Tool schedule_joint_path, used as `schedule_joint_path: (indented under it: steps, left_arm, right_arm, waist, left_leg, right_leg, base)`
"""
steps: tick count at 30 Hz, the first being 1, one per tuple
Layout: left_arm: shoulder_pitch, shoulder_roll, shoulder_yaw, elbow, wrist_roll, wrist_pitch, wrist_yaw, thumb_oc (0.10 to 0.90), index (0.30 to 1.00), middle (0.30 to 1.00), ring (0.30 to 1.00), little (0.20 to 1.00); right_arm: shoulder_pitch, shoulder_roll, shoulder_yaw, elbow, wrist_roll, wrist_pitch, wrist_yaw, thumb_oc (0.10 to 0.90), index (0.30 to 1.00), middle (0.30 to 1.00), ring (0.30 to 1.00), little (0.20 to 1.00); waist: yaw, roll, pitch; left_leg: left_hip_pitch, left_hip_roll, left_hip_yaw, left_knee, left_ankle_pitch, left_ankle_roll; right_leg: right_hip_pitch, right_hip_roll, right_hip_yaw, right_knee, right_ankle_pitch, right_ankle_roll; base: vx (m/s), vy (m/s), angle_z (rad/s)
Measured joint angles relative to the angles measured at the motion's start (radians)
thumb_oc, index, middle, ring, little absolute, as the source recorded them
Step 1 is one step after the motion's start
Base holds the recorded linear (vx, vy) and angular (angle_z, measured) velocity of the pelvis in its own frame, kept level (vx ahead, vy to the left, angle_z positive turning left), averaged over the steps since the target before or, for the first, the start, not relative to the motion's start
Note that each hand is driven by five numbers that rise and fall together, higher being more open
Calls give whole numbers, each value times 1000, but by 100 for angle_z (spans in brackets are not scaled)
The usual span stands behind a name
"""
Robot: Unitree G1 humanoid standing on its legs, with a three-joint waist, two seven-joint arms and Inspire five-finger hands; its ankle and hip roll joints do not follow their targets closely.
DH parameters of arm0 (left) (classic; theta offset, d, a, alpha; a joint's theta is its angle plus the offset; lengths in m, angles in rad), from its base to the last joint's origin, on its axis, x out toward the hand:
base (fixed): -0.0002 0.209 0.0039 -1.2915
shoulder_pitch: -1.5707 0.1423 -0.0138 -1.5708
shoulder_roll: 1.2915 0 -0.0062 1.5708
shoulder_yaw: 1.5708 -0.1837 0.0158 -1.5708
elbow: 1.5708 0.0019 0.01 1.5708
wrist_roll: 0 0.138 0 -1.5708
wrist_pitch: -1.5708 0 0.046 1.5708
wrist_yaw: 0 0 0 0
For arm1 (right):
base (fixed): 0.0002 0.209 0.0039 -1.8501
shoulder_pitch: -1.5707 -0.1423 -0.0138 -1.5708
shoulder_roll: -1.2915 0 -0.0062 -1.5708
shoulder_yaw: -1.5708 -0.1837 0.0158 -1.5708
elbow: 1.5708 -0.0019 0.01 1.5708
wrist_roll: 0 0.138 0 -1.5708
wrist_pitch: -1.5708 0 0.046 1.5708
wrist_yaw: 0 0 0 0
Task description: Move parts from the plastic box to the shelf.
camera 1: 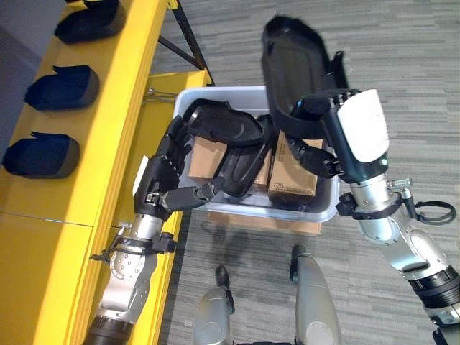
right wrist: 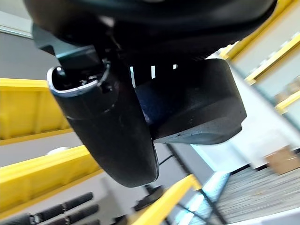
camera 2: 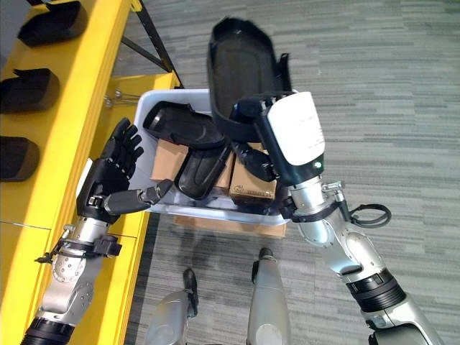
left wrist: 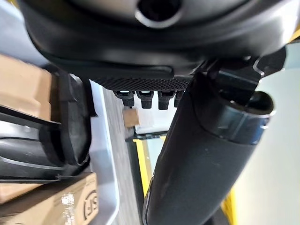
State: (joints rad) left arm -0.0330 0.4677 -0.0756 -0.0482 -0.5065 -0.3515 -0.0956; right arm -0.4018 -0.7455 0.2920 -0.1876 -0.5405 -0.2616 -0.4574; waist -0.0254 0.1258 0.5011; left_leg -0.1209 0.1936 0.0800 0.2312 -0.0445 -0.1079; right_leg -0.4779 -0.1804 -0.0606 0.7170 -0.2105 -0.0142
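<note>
The pale plastic box (camera 1: pixel 325 210) stands on the floor beside the yellow shelf (camera 1: pixel 122 108). My right hand (camera 1: pixel 316 109) is shut on a large black shell-shaped part (camera 1: pixel 291 61), held up above the box's right half; the right wrist view shows the thumb (right wrist: pixel 108 126) against that part (right wrist: pixel 197 108). Two more black parts (camera 1: pixel 226 123) (camera 1: pixel 241 167) lie in the box on top of cardboard cartons (camera 1: pixel 291 176). At the box's left wall my left hand (camera 2: pixel 108 180) is open, its fingers spread, with the thumb (camera 2: pixel 147 194) reaching toward the lower part.
Three black parts (camera 1: pixel 65 88) (camera 1: pixel 43 154) (camera 1: pixel 90 21) sit in a row on a middle level of the shelf. A flat cardboard piece (camera 1: pixel 287 224) lies under the box. Grey carpet (camera 1: pixel 402 57) stretches right of the box. A dark shelf brace (camera 1: pixel 183 50) stands behind it.
</note>
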Motion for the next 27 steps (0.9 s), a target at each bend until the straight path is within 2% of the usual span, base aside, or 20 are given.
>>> schedule_joint_path:
  steps: [1,2,3,5,7,9,10,12,13,14,15,16,17,18,19,20,21,23,25,27]
  left_arm:
    - [8,-8,0,0,0,2,-6,900,1000,1000,1000,1000]
    - [23,-25,-16,6,-1,4,-37,900,1000,1000,1000,1000]
    - [25,-24,-37,7,-1,4,-61,900,1000,1000,1000,1000]
    - [21,-16,-74,9,0,4,-87,900,1000,1000,1000,1000]
    - [20,-15,-108,9,1,3,-92,900,1000,1000,1000,1000]
    - [12,-10,-141,9,3,2,-98,900,1000,1000,1000,1000]
    - [7,-9,-150,8,2,2,-104,900,1000,1000,1000,1000]
    - [6,-6,-161,7,2,2,-114,900,1000,1000,1000,1000]
    - [4,1,-167,2,2,2,-113,900,1000,1000,1000,1000]
    - [-10,10,-179,-7,4,2,-115,900,1000,1000,1000,1000]
    - [-18,18,-190,-12,9,0,-113,900,1000,1000,1000,1000]
    - [-30,37,-208,-19,26,0,-116,900,1000,1000,1000,1000]
    - [-31,46,-215,-29,44,0,-116,900,1000,1000,1000,1000]
    - [-34,62,-235,-42,49,0,-113,900,1000,1000,1000,1000]
    - [-48,72,-242,-44,52,-2,-115,900,1000,1000,1000,1000]
    - [-48,71,-243,-45,52,0,-113,900,1000,1000,1000,1000]
    - [-43,82,-243,-56,51,4,-106,900,1000,1000,1000,1000]
    - [-28,110,-240,-84,51,6,-105,900,1000,1000,1000,1000]
    - [9,128,-237,-117,51,7,-104,900,1000,1000,1000,1000]
    - [29,141,-233,-140,51,16,-103,900,1000,1000,1000,1000]
  right_arm:
    - [0,0,3,-1,6,0,5,400,300,300,300,300]
    - [1,-1,11,-3,23,2,13,400,300,300,300,300]
    - [1,-5,11,-6,36,6,14,400,300,300,300,300]
    - [-8,-3,11,-6,48,13,24,400,300,300,300,300]
    - [-18,-6,12,-6,58,12,40,400,300,300,300,300]
    - [-19,-11,12,-6,84,15,39,400,300,300,300,300]
    - [-20,-15,12,-6,93,15,39,400,300,300,300,300]
    - [-19,-15,13,-6,95,16,39,400,300,300,300,300]
    - [-18,-15,12,-6,95,17,38,400,300,300,300,300]
    - [-15,-16,4,-5,95,21,32,400,300,300,300,300]
    - [-12,-13,4,-5,95,28,30,400,300,300,300,300]
    - [-3,-10,4,-5,95,31,25,400,300,300,300,300]
    - [3,-10,4,-5,94,31,22,400,300,300,300,300]
    - [18,-11,3,-5,91,31,9,400,300,300,300,300]
    - [27,-1,3,-6,90,32,-7,400,300,300,300,300]
    - [30,1,3,-6,89,32,-9,400,300,300,300,300]
    - [36,14,4,-6,78,32,-9,400,300,300,300,300]
    - [50,35,6,-6,53,31,-14,400,300,300,300,300]
    - [68,53,10,-6,28,29,-22,400,300,300,300,300]
    - [69,54,10,-8,29,30,-22,400,300,300,300,300]
  waist:
    - [1,8,-5]
    - [-4,22,-14]
    - [1,30,-22]
    - [4,26,-27]
    - [28,21,-41]
    - [19,19,-58]
    - [21,16,-61]
    - [26,4,-71]
    - [20,-2,-86]
    - [11,-7,-92]
    - [4,-7,-92]
    - [-4,-4,-97]
    - [-5,-2,-110]
    - [-28,16,-135]
    - [-28,5,-140]
    - [-24,5,-141]
    - [-15,8,-144]
    - [-11,3,-154]
    - [4,-7,-195]
    - [13,-16,-205]
  left_leg:
    - [-2,3,-2,-8,14,-1]
    - [-1,9,40,-70,109,17]
    - [12,21,108,-117,159,70]
    - [30,35,176,-129,165,79]
    - [63,28,192,-92,143,66]
    - [60,16,199,-56,113,58]
    - [58,13,214,-57,114,58]
    - [50,4,224,-60,132,35]
    - [38,0,242,-80,156,33]
    - [2,10,285,11,78,64]
    - [-9,25,316,102,36,76]
    - [13,29,336,161,-5,70]
    - [31,28,353,153,-35,62]
    - [57,17,387,74,-64,45]
    - [72,-10,384,30,-42,19]
    - [74,-17,382,22,-41,21]
    - [80,-30,375,7,-35,34]
    - [78,-45,350,3,-41,54]
    - [74,-64,334,-10,-37,67]
    - [78,-76,323,-23,-33,72]
  right_leg:
    - [3,-4,-10,3,-3,-4]
    - [29,-38,-65,1,-21,-27]
    - [44,-60,-111,-17,-20,-51]
    - [70,-78,-150,-23,-34,-65]
    - [66,-97,-162,-25,-31,-72]
    - [66,-120,-190,-30,-29,-68]
    - [66,-129,-199,-30,-27,-67]
    - [68,-142,-211,-34,-20,-64]
    - [70,-157,-233,-52,-7,-60]
    - [86,-187,-280,-88,25,-62]
    - [104,-189,-298,-116,43,-57]
    - [133,-191,-319,-151,70,-36]
    - [141,-194,-333,-164,81,-27]
    - [159,-197,-369,-183,95,-8]
    - [171,-207,-371,-203,109,1]
    - [180,-207,-374,-223,120,0]
    - [219,-199,-384,-282,163,12]
    - [262,-193,-386,-341,191,24]
    - [279,-192,-382,-388,217,52]
    - [301,-191,-385,-414,235,62]
  base:
    - [-62,-22,83]
    - [-30,-5,115]
    - [-32,13,127]
    - [-64,68,91]
    - [-125,91,38]
    - [-122,63,39]
    - [-152,58,39]
    - [-164,90,25]
    - [-159,148,50]
    - [-168,168,64]
    - [-141,265,71]
    - [-117,265,53]
    - [-112,315,72]
    - [-76,265,74]
    - [-59,235,67]
    - [-50,239,38]
    - [-39,186,24]
    - [-55,207,40]
    - [-66,175,36]
    - [-69,143,21]
